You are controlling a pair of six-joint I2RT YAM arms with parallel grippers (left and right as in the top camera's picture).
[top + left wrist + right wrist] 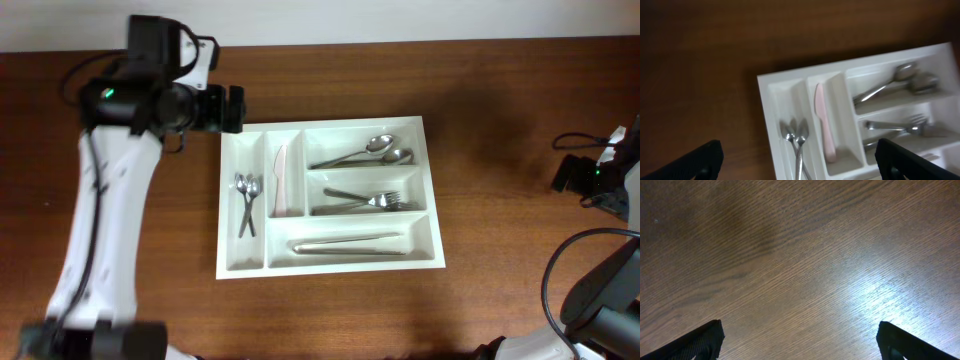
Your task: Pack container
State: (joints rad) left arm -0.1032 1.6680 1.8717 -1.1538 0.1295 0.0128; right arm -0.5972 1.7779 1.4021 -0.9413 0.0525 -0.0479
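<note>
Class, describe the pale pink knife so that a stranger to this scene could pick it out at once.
Find the white cutlery tray on the wooden table. Two narrow upright compartments fill its left end; the knife lies alone in the inner one, beside the small spoons. It is the only pale pink piece; the other cutlery is shiny metal.

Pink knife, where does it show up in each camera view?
Overhead: pink knife, centre-left, in the container's second narrow compartment.
Left wrist: pink knife, centre, same compartment.
Right wrist: not in it; only wooden table.
Shared landmark: small spoons in the compartment left of it.
</note>
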